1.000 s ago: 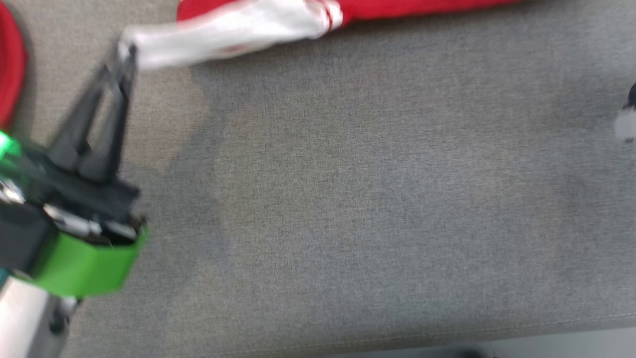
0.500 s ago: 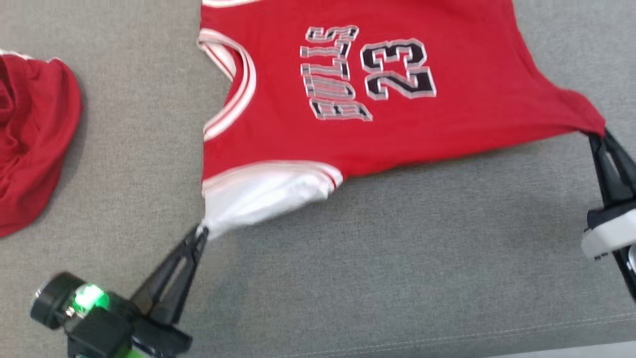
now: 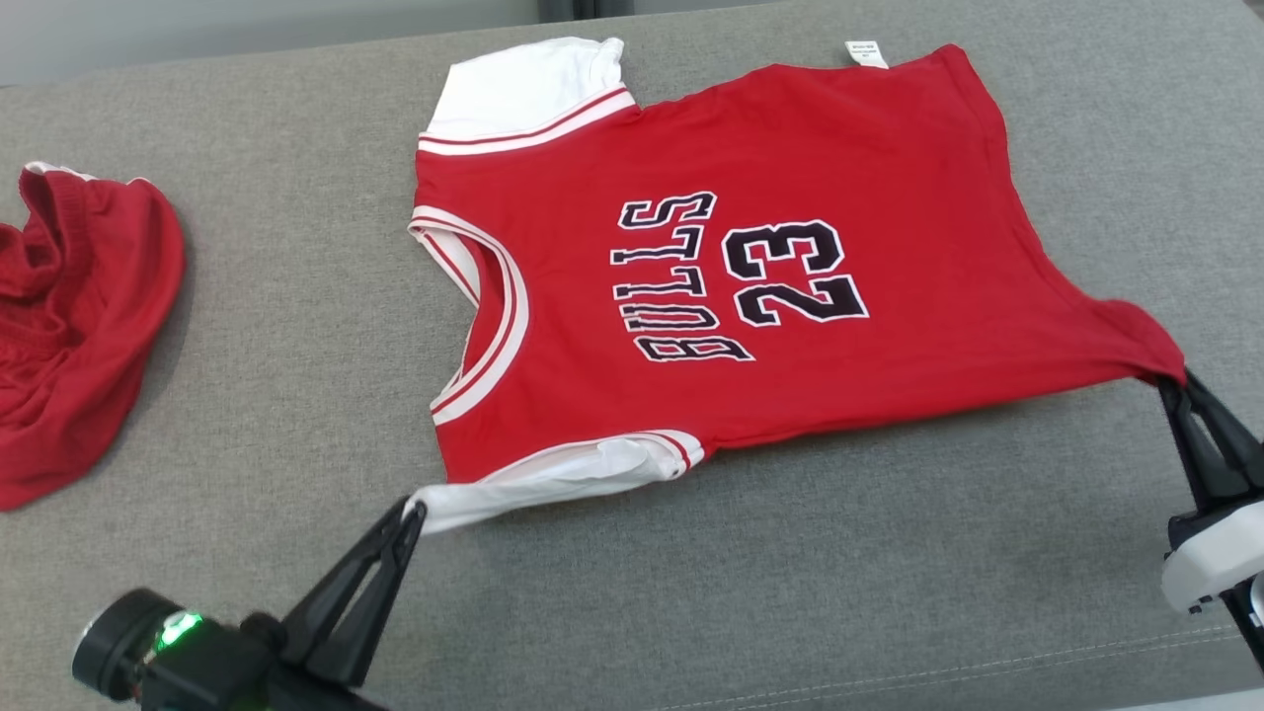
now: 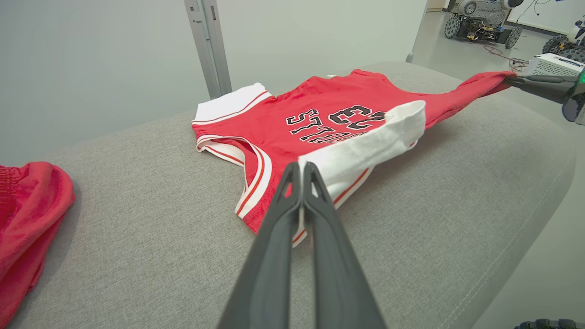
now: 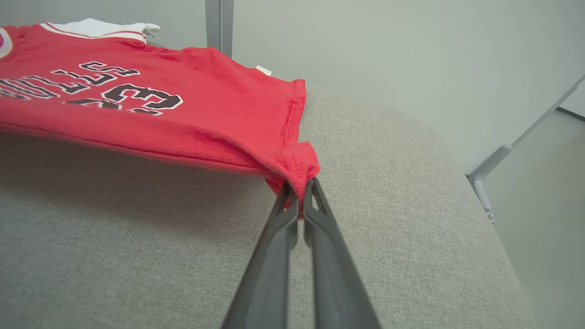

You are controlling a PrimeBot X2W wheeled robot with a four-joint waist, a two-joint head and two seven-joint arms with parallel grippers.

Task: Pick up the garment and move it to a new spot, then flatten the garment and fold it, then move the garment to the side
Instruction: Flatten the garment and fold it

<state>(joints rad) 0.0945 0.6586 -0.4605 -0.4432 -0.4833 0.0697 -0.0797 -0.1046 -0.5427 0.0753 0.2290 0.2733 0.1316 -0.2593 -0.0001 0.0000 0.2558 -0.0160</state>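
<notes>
The garment (image 3: 790, 197) is a red jersey with white sleeves and black "BULLS 23" lettering, spread over the grey cushion. My left gripper (image 3: 415, 511) is shut on the near white sleeve, which is pulled taut toward me. In the left wrist view the left gripper (image 4: 300, 165) pinches that sleeve's edge on the garment (image 4: 320, 105). My right gripper (image 3: 1172, 380) is shut on the red hem corner at the right; in the right wrist view the right gripper (image 5: 299, 186) holds this corner of the garment (image 5: 192, 109) lifted slightly off the cushion.
A second crumpled red garment (image 3: 69, 326) lies at the left of the grey cushion (image 3: 790, 592). The cushion's front seam runs along the bottom right. A wall and metal post (image 4: 208, 45) stand behind; other wheeled robots (image 4: 484, 20) are on the floor at far right.
The head camera has tilted up, so the whole jersey has come into view. Both grippers keep their hold on the sleeve and hem corner.
</notes>
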